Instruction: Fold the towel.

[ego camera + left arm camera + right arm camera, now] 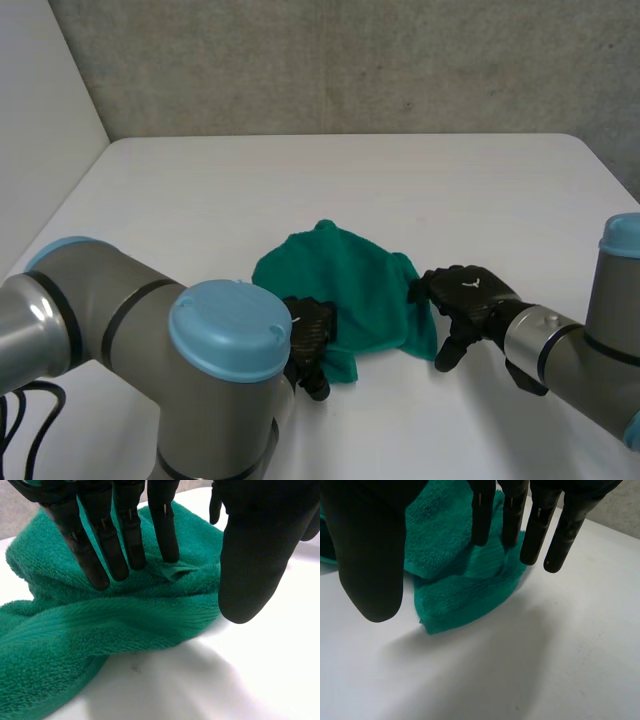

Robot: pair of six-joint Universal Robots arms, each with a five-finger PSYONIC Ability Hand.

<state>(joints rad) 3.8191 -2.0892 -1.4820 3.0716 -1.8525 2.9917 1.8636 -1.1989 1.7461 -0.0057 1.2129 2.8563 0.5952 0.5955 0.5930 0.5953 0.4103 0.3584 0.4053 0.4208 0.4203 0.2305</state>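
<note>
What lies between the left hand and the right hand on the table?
The bunched green towel spans that stretch in the head view: the left hand is at its near left edge, the right hand at its right edge.

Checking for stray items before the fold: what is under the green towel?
The crumpled green terry towel lies directly on the white table, with bare tabletop at its edges. What lies beneath its bunched middle is covered and cannot be seen.
</note>
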